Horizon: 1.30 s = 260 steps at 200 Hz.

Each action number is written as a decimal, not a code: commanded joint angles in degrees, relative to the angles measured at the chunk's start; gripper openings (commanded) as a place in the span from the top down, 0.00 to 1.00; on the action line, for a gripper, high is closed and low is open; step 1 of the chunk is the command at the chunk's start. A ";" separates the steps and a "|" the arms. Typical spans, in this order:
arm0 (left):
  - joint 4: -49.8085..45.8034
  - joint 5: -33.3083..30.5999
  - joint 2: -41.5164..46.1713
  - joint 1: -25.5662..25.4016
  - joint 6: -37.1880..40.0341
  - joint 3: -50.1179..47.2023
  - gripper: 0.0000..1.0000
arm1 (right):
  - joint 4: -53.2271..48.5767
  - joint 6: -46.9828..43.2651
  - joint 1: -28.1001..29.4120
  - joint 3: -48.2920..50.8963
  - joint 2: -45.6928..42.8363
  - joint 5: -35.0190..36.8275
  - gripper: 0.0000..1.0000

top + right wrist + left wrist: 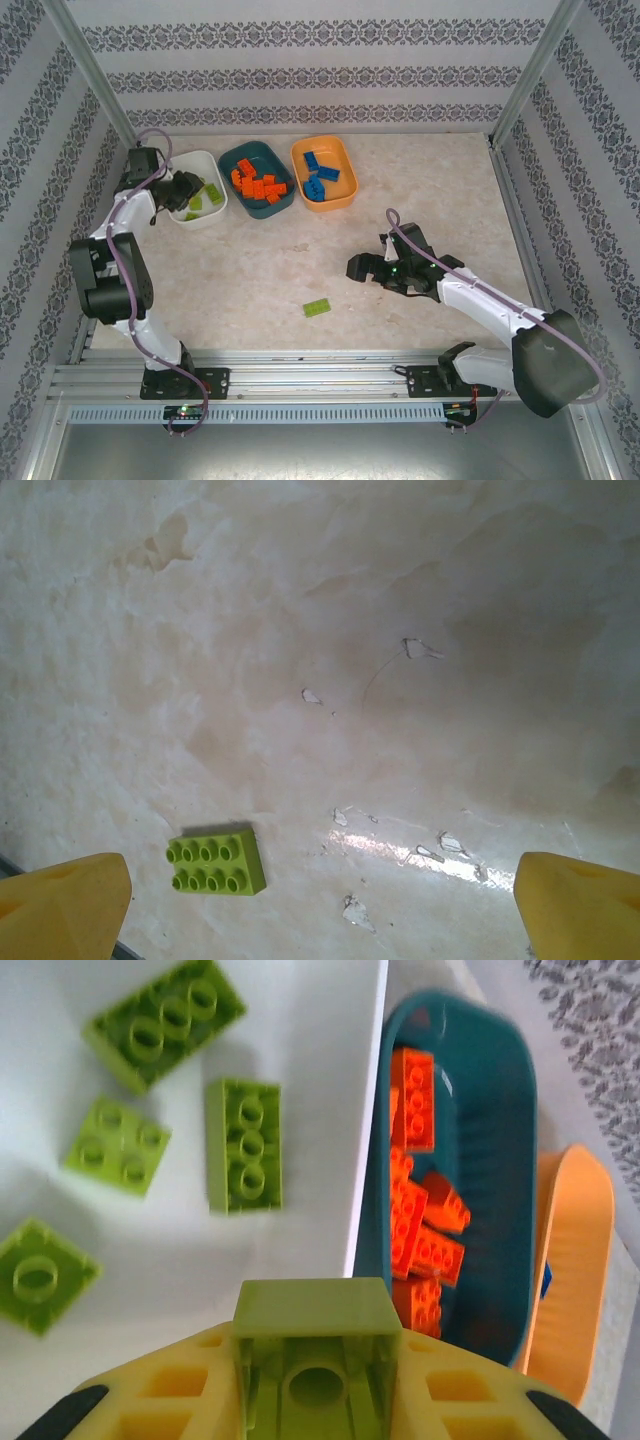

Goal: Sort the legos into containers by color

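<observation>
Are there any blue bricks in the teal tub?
No, the teal tub holds orange bricks; the blue bricks lie in the orange tub.

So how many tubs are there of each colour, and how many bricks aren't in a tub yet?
white tub: 1
teal tub: 1
orange tub: 1
loose green brick: 1
held green brick in the left gripper: 1
Total: 5
</observation>
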<state>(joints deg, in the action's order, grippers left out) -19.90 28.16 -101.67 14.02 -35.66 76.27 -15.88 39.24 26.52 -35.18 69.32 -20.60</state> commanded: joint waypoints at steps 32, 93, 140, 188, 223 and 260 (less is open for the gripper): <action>-10.62 -12.21 -10.97 1.25 7.47 16.37 0.71 | 1.64 0.00 0.74 0.21 3.37 0.11 0.02; -18.85 -22.22 -21.26 1.33 14.59 28.83 0.70 | 2.94 -0.09 0.90 -0.68 7.49 -0.14 0.02; -19.38 -21.75 -23.16 1.28 15.18 30.08 0.57 | 4.30 0.77 2.12 -2.65 11.29 -0.27 0.02; -18.26 -19.63 -19.82 1.29 14.98 27.92 0.48 | 3.29 0.83 4.50 -4.46 12.04 0.43 0.02; -15.61 -15.17 -13.67 1.06 13.84 24.33 0.44 | 2.05 0.84 5.12 -3.88 9.00 1.68 0.02; -9.48 -11.50 -0.89 -2.06 10.56 15.09 0.35 | 1.09 1.14 5.19 -2.36 4.68 3.11 0.02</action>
<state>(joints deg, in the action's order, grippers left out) -34.89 13.13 -112.14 14.31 -22.59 95.48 -13.50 39.35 31.03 -38.48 77.28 -19.46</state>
